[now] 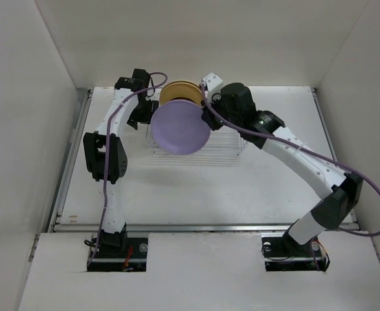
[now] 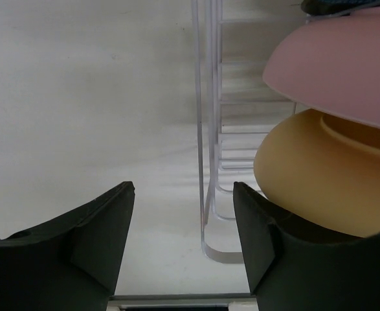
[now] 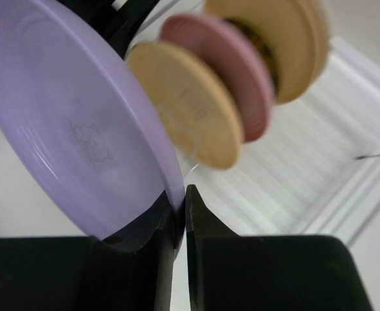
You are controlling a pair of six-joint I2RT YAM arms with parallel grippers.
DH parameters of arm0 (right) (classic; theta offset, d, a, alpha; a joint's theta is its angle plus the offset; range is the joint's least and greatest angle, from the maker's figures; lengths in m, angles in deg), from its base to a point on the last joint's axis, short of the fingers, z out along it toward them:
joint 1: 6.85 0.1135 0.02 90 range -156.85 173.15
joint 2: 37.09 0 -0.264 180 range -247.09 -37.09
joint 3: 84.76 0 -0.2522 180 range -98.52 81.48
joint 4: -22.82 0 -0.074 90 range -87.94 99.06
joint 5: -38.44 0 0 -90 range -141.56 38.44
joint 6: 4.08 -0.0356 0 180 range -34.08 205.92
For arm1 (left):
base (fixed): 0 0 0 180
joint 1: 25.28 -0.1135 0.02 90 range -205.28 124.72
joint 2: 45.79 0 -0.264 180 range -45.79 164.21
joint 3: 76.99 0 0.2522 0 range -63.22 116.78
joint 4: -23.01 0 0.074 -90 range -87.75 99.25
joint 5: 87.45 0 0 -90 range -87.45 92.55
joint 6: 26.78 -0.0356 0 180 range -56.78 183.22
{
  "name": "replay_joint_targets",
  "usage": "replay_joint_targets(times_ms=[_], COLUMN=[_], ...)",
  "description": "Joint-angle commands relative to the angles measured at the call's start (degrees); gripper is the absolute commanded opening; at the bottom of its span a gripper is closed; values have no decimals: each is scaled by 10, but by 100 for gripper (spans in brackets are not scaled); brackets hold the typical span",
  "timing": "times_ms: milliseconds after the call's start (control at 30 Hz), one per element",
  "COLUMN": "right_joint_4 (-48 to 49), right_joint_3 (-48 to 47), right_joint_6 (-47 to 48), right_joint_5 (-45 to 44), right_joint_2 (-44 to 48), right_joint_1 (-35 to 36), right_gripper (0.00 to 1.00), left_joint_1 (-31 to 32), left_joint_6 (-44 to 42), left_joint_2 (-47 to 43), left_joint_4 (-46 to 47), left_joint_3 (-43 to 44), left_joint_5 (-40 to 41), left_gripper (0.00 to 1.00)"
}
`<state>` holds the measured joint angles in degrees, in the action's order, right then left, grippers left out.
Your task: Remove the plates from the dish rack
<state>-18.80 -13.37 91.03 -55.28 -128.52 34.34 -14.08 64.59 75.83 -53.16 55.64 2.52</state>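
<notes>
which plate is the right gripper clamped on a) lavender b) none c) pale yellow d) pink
A: the right gripper pinches the rim of the lavender plate, while the pink plate and pale yellow plate sit behind it, ungripped.

Dish rack (image 1: pixel 225 150): left half blocked by lavender plate (image 1: pixel 182 127); upright plates (image 1: pixel 178 92) fill far-left; left gripper (image 2: pixel 183 194) at left wall; right-front bay free.

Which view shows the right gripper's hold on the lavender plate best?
Right wrist: the right gripper pinches the lavender plate at its rim, close up. The top view shows the whole disc by the rack, but the grip is indistinct. The left wrist view misses it, showing a pink plate and a yellow plate.
</notes>
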Motion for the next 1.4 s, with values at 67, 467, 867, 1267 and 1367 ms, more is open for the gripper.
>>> replay_joint_targets(times_ms=[67, 467, 867, 1267, 1367], right_joint_4=[-37, 11, 40, 17, 11], right_joint_3=[132, 305, 350, 350, 350], right_joint_6=[-110, -174, -199, -199, -199], right_joint_5=[222, 250, 195, 162, 157], right_joint_2=[44, -11, 13, 87, 94], right_joint_1=[-1, -1, -1, -1, -1], right_gripper=[0, 0, 46, 46, 46], left_joint_1=[0, 53, 128, 128, 128], left_joint_6=[3, -115, -159, -159, -140], left_joint_2=[-86, -171, -129, -96, -102], left_joint_4=[35, 109, 202, 225, 214], left_joint_3=[-23, -89, -113, -113, -101], left_joint_5=[4, 8, 162, 138, 138], left_gripper=[59, 51, 50, 17, 0])
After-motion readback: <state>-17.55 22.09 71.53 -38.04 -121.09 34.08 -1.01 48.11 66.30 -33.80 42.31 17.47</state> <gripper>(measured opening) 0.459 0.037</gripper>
